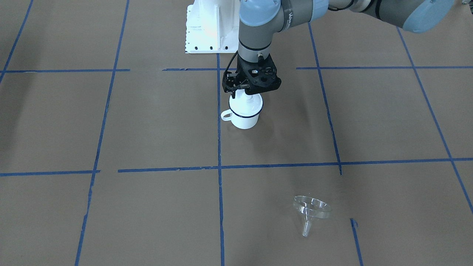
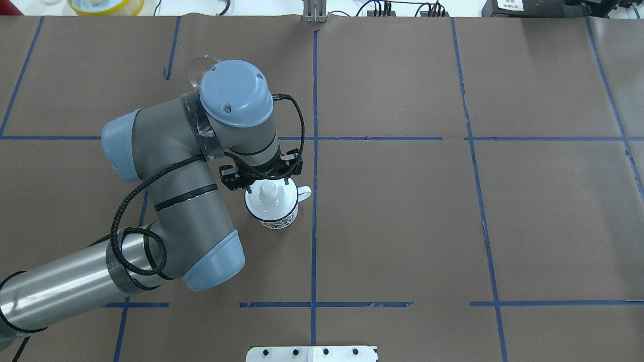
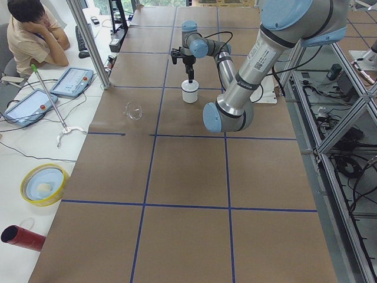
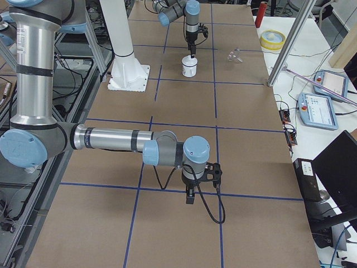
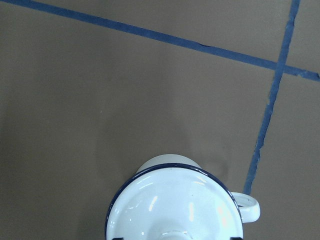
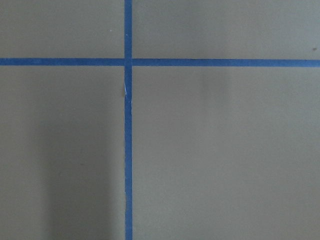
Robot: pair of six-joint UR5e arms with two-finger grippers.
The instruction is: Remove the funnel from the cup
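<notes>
White cup (image 1: pixel 244 121) with dark blue rim; clear funnel (image 1: pixel 311 208); brown table (image 1: pixel 155 125) gridded in blue tape (image 1: pixel 219 147)

This is a robotics lab. The left gripper (image 3: pixel 189 75) hangs over a table (image 3: pixel 177 177) papered brown and ruled into large squares with blue tape (image 3: pixel 188 206). On the side of the gripper away from the arm's base, a white bench (image 3: pixel 35 141) holds teach pendants (image 3: pixel 72 81), with an operator (image 3: pixel 32 32) seated at it behind an aluminium post (image 3: pixel 89 41). Behind the gripper, a white pedestal (image 4: pixel 120 39) is bolted to the table.
</notes>
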